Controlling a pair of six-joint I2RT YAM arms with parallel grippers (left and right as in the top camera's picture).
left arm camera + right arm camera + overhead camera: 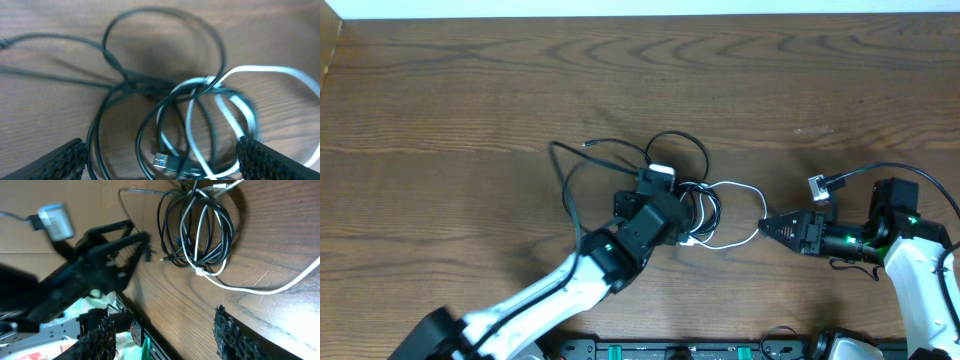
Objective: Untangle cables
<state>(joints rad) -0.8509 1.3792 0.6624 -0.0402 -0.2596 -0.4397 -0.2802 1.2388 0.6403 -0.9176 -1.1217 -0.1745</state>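
Fingers on the left arm (65, 160), two black pads with a knobbly texture, sit at the lower corners of the left wrist view. They are spread wide and pinch nothing. Between them a single silver-tipped plug (160, 160) lies on the wood. Just beyond it the tangle of cables (700, 205) rests flat on the counter (470, 80), at the middle of the overhead frame.

The thin, glossy black cords (227, 227) coil in overlapping rings, too interlaced to count surely. One thin white cord (260, 68) threads through them and loops out toward the right of the frame.

The right arm's fingers (100, 340), also two and of the same rough black material, stand apart over bare wood. They hold nothing and are near the white loop, though I cannot tell whether they touch it.

Farther off, one loose black end trails to the upper left of the tangle. The counter is dark brown wood with long wavy grain. Beyond the cords, wide open wood runs to the far edge along the top of the overhead frame, and to its left edge at the upper left corner.
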